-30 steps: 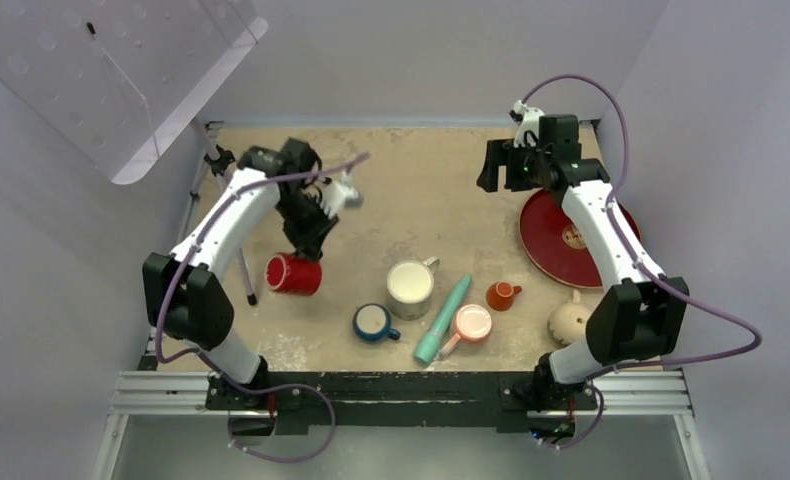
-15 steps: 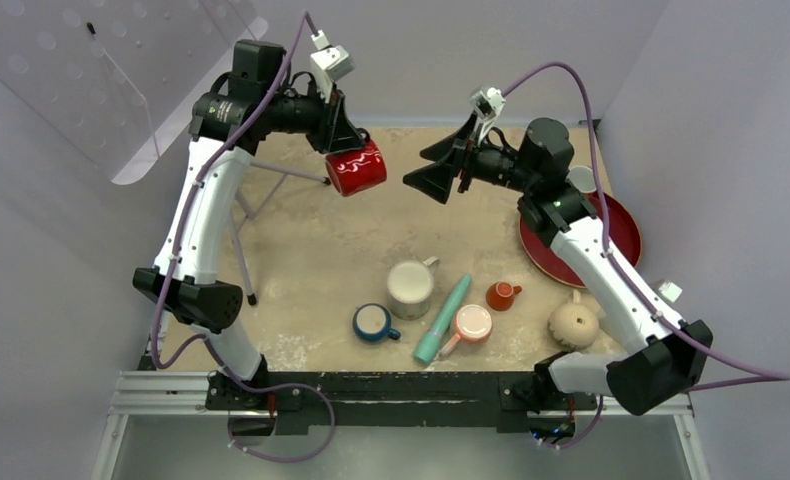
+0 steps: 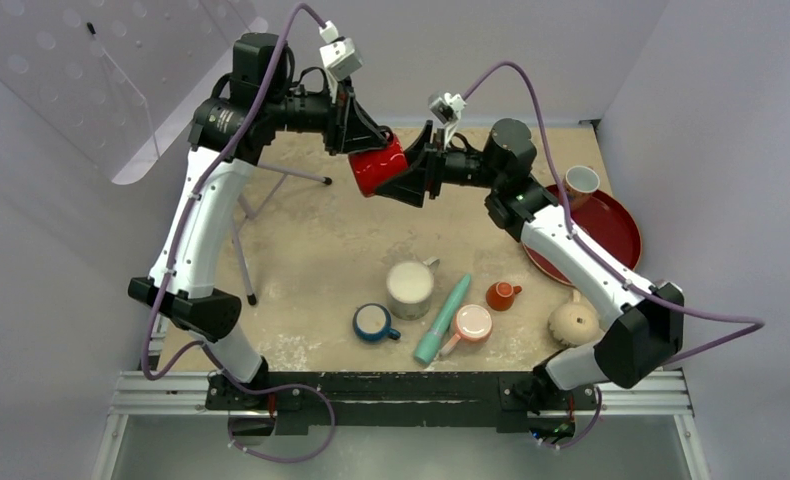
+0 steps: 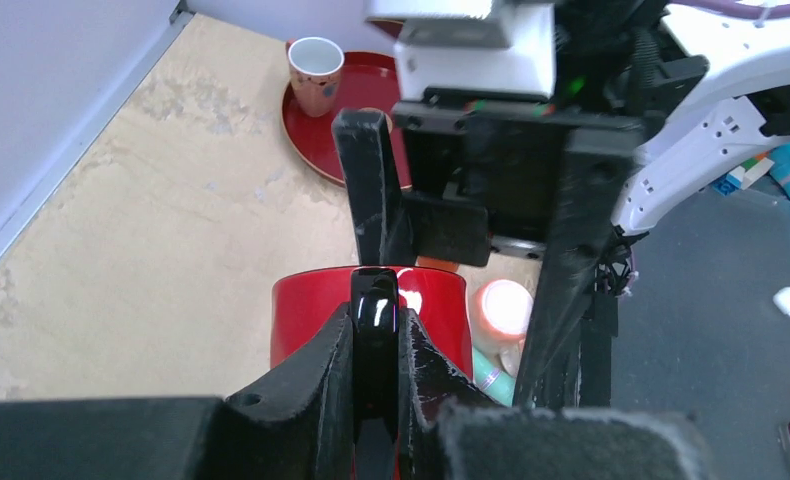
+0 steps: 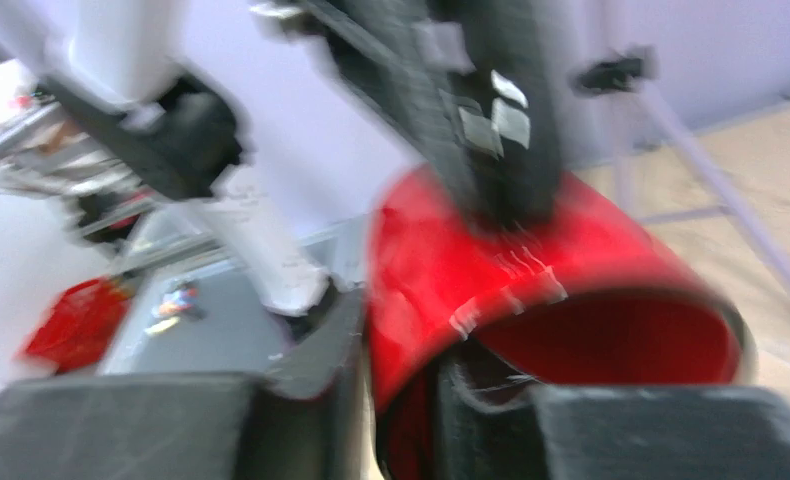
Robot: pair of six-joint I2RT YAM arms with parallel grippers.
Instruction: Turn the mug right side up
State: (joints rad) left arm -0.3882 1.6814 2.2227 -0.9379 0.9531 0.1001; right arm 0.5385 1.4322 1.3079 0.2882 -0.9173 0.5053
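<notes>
Red mug (image 3: 374, 166) hangs on its side high over the table (image 3: 311, 250), with the left gripper (image 3: 363, 135) clamped on its handle. The right gripper (image 3: 408, 178) straddles the rim; I cannot tell whether it pinches. The left should release only once that grip is firm.

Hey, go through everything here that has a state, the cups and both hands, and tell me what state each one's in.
left hand: shut on the red mug, at its handle.
right hand: open, fingers astride the red mug's wall.
red mug: held in the air, on its side.
beige mug: untouched, seemingly mouth down.
cream mug: upright.
blue cup: upright.
pink cup: upright.
white cup: upright on the red plate.
</notes>
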